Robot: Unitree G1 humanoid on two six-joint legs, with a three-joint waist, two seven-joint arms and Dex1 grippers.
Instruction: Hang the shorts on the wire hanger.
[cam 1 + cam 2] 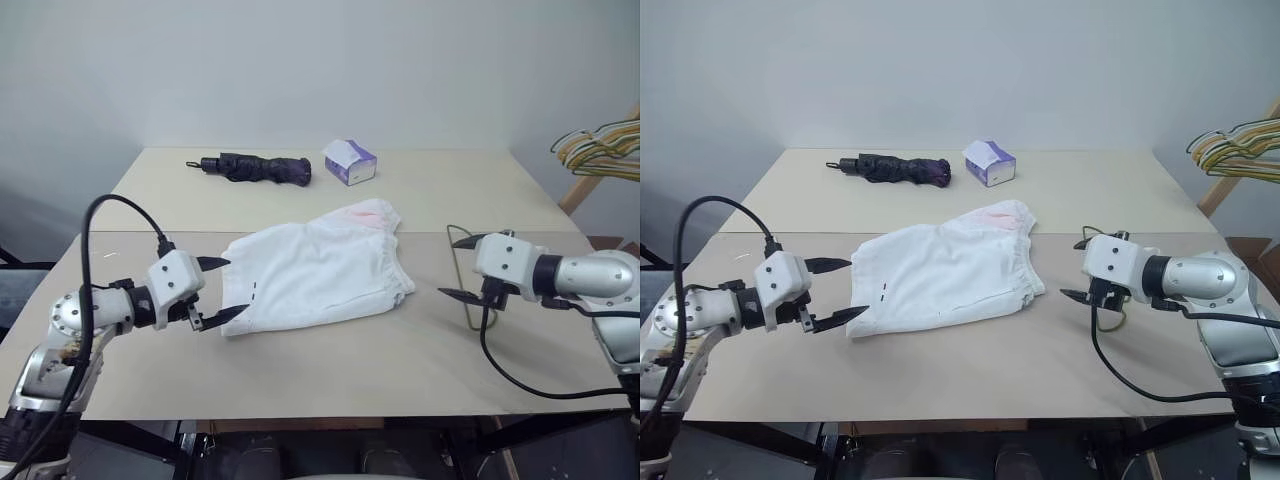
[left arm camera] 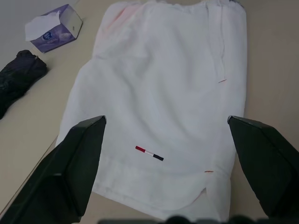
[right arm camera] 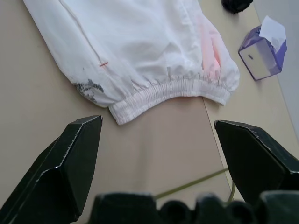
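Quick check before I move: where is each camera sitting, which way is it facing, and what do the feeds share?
Head stereo pair: looks forward and down over the table; left gripper and right gripper, both open, flank the shorts.
Left wrist: looks along its black fingers at the shorts' hem.
Right wrist: looks along its fingers at the elastic waistband; the wire hanger runs underneath.
Shared: shorts and tissue box in all four.
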